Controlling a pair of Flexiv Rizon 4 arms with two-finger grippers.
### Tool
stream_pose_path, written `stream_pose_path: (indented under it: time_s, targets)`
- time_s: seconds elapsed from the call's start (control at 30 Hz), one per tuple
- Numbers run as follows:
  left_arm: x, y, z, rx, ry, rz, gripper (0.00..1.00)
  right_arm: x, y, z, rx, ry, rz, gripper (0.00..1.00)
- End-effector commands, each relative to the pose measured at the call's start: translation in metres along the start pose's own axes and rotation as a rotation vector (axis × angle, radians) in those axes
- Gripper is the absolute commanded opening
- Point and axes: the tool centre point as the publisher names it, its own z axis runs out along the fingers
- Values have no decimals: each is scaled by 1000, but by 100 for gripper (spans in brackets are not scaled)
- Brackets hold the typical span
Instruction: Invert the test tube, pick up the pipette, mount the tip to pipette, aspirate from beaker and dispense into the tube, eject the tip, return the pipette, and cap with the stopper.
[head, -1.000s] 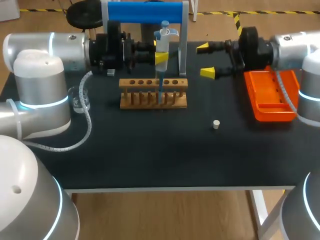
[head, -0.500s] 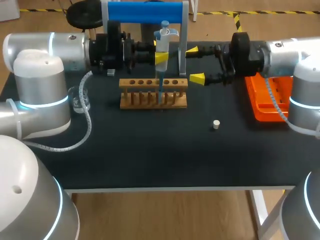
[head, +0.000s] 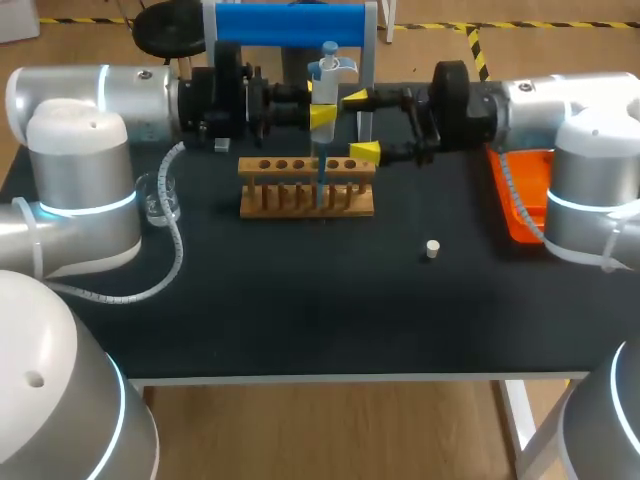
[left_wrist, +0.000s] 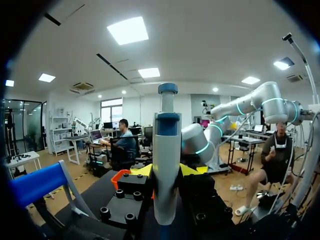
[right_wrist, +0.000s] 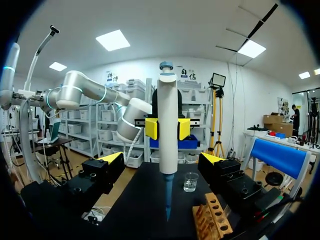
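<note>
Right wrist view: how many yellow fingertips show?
4: two on the right gripper, open, facing the pipette; two on the left gripper, clamping it. None seems hidden.

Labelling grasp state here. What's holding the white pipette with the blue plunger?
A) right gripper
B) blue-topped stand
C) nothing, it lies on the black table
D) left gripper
D: the left gripper's yellow tips press the white pipette with the blue plunger from both sides and hold it upright, while the right gripper's fingers stand open, clear of it.
</note>
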Motion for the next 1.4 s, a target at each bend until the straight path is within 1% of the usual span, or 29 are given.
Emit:
stream_pose_path:
  time_s: [0.03, 0.33, 0.6, 0.7, 0.8, 0.97, 1.07, 1.1, 1.13, 1.17, 1.23, 1.4]
  targets:
    - [0, 0, 1, 1, -3, 1, 0, -7, -2, 15, -6, 2, 0, 100]
    - [0, 0, 1, 1, -3, 1, 0, -11, -1, 32, -21, -13, 5, 100]
    - [0, 0, 1, 1, -3, 1, 0, -11, -2, 43, -16, -58, 1, 100]
    - [0, 0, 1, 1, -3, 1, 0, -13, -1, 46, -19, -62, 4, 100]
    - [0, 0, 1, 1, -3, 1, 0, -14, -1, 49, -24, -66, 8, 95]
    - [0, 0, 1, 1, -3, 1, 0, -15, 0, 51, -30, -74, 16, 91]
    - [0, 0, 1, 1, -3, 1, 0, -15, 0, 51, -32, -78, 19, 82]
    - [0, 0, 1, 1, -3, 1, 0, -15, 1, 51, -33, -79, 20, 75]
    - [0, 0, 1, 1, -3, 1, 0, -15, 1, 51, -34, -80, 19, 62]
    - [0, 0, 1, 1, -3, 1, 0, -15, 1, 51, -35, -82, 19, 53]
    - [0, 0, 1, 1, -3, 1, 0, -15, 2, 51, -36, -87, 19, 48]
    - [0, 0, 1, 1, -3, 1, 0, -15, 2, 50, -38, -94, 20, 45]
